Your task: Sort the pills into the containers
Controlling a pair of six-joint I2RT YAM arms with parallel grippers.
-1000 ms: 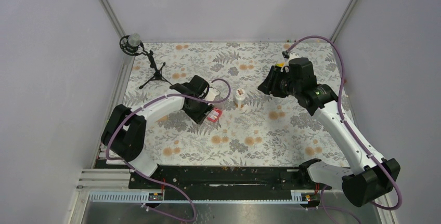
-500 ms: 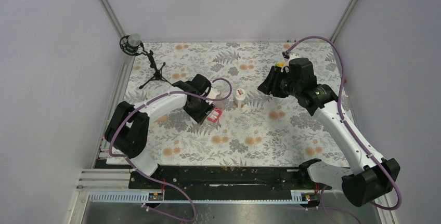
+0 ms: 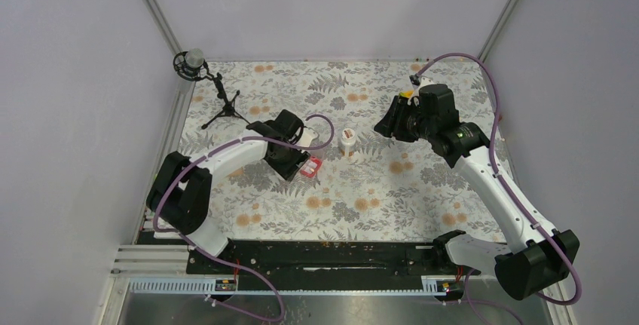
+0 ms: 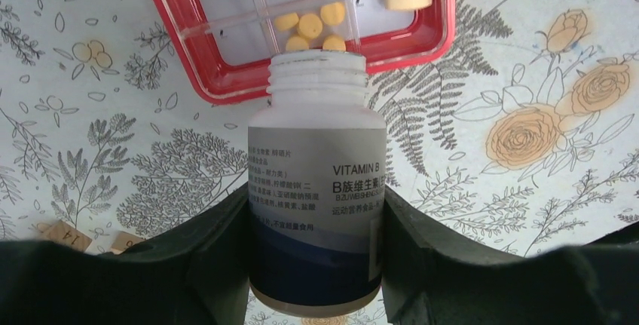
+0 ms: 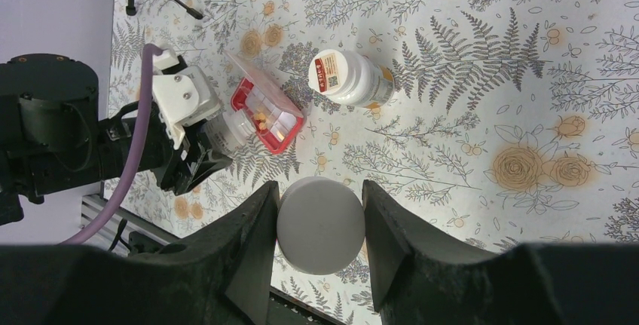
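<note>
Reaching low over the pill tray [image 4: 411, 52], left jaws pinch an open bottle [image 4: 316, 189]; raised right jaws pinch a cap [image 5: 320, 223].

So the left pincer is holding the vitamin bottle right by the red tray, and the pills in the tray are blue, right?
Not quite. The pills in the red tray are yellow, not blue, as the left wrist view shows. The rest is right: the left pincer holds the vitamin bottle right by the tray.
</note>
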